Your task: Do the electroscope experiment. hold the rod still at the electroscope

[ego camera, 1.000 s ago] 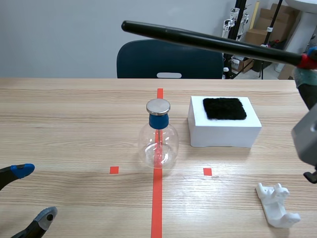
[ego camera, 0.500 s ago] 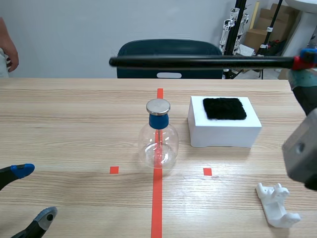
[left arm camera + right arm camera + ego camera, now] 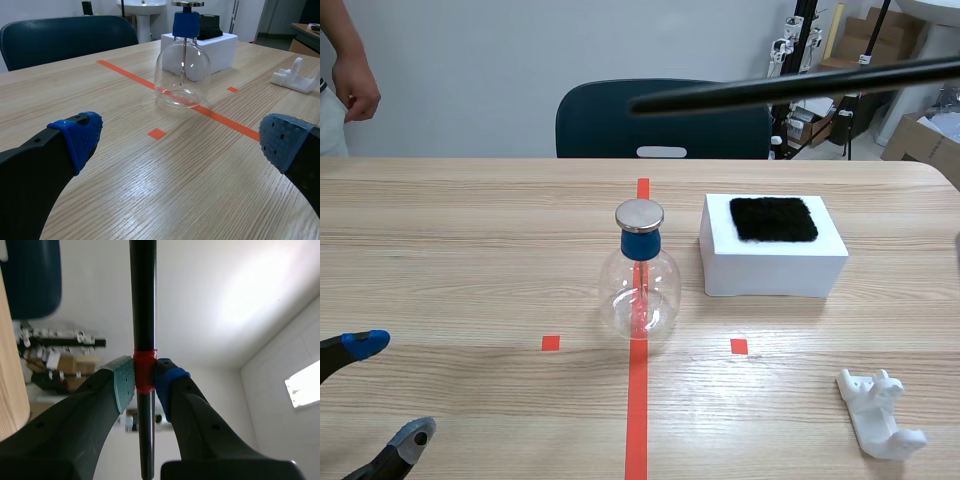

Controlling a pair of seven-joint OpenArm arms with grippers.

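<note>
The electroscope (image 3: 640, 272) is a clear glass flask with a blue neck and a flat metal cap, standing on the red tape line mid-table; it also shows ahead of my left gripper as the flask (image 3: 183, 65). A long black rod (image 3: 790, 88) hangs high above the table, its tip straight above the cap, well clear of it. My right gripper (image 3: 144, 380) is shut on the rod (image 3: 143, 295) at its red band; the gripper itself is outside the scene view. My left gripper (image 3: 382, 388) rests open low at the near left, empty.
A white block (image 3: 772, 250) with a black cloth pad (image 3: 774, 218) sits right of the flask. A white plastic holder (image 3: 880, 414) lies near the front right. A dark chair (image 3: 662, 120) stands behind the table. A person's arm (image 3: 350, 60) shows at the far left.
The rod has swung up and to the right, its tip now nearer to the flask cap, and the right arm has left the scene view. The person's arm has come further in.
</note>
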